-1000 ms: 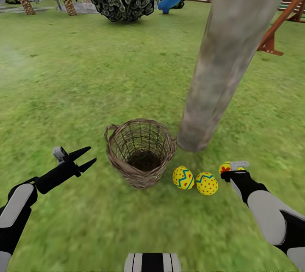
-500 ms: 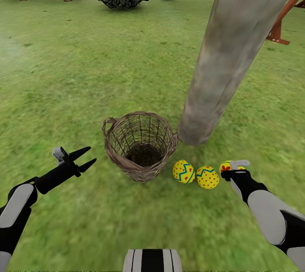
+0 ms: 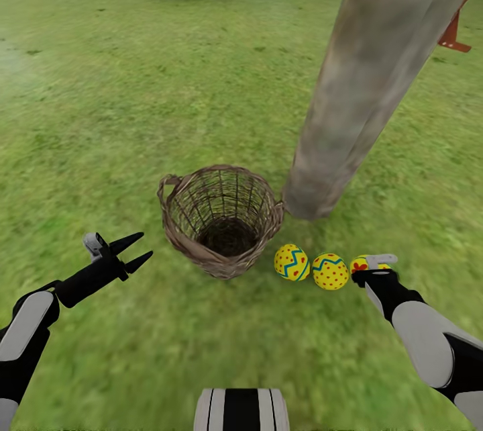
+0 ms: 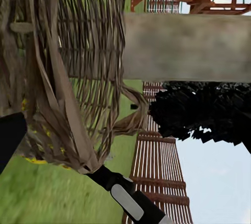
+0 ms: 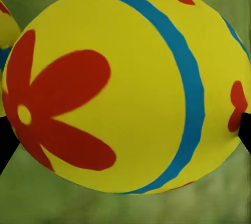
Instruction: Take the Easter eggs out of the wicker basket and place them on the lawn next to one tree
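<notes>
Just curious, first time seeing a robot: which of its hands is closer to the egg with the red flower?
Right. The right hand is around the flower egg; the left hand hangs open to the left of the wicker basket.

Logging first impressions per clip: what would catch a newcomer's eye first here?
The thick leaning tree trunk dominates the lawn. At its foot sits an empty wicker basket with bright yellow eggs beside it: two on the grass, a third flower-marked egg at the right gripper.

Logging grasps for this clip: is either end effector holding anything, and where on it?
The right end effector grips the flower-marked egg across its sides; the left end effector is empty.
</notes>
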Available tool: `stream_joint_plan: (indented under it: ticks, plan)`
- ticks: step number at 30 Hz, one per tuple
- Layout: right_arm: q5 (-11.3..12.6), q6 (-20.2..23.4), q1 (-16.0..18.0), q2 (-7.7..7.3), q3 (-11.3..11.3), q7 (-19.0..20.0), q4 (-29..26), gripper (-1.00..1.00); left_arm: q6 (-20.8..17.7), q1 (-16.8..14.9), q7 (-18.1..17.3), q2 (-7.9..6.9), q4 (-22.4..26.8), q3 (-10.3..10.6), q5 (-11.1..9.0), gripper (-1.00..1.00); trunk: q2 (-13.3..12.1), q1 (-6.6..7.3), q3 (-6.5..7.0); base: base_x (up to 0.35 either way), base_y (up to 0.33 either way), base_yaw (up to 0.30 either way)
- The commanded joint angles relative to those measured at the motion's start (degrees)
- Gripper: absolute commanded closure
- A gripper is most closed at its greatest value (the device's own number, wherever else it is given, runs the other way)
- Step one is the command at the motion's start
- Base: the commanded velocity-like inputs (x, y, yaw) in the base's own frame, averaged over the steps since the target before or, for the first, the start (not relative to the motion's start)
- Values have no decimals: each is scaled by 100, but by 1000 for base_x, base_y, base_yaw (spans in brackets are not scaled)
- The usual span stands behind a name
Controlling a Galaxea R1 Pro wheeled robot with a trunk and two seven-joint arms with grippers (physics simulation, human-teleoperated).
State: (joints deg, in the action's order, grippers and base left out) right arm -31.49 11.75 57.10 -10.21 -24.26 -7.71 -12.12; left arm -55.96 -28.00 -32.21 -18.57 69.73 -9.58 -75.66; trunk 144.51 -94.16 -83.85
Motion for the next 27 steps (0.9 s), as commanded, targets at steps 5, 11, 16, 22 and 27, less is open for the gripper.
stream_joint_plan:
  ticks: [5, 11, 16, 22, 27]
  plan:
    - [-28, 13, 3, 1, -18, -114, -1, 100, -29, -3, -22, 3, -3, -7, 10, -100, 8, -12, -115, 0, 0, 0]
    - [-52, -63, 3, 19, -9, -90, -15, 100, -29, -3, -22, 11, -13, -2, 9, -100, 16, -27, -248, 0, 0, 0]
    - [-50, -67, 3, 11, -9, -63, -19, 100, -29, -3, -19, 18, -22, 0, 11, -100, 22, -37, -336, 0, 0, 0]
    - [-50, -67, 3, 2, -9, -47, -19, 100, -29, -3, -21, 12, -31, -7, 7, -100, 26, -45, -403, 0, 0, 0]
    - [-50, -63, 3, 3, -9, -51, -19, 100, -29, -3, -21, 12, -36, -8, 7, -100, 32, -58, -514, 0, 0, 0]
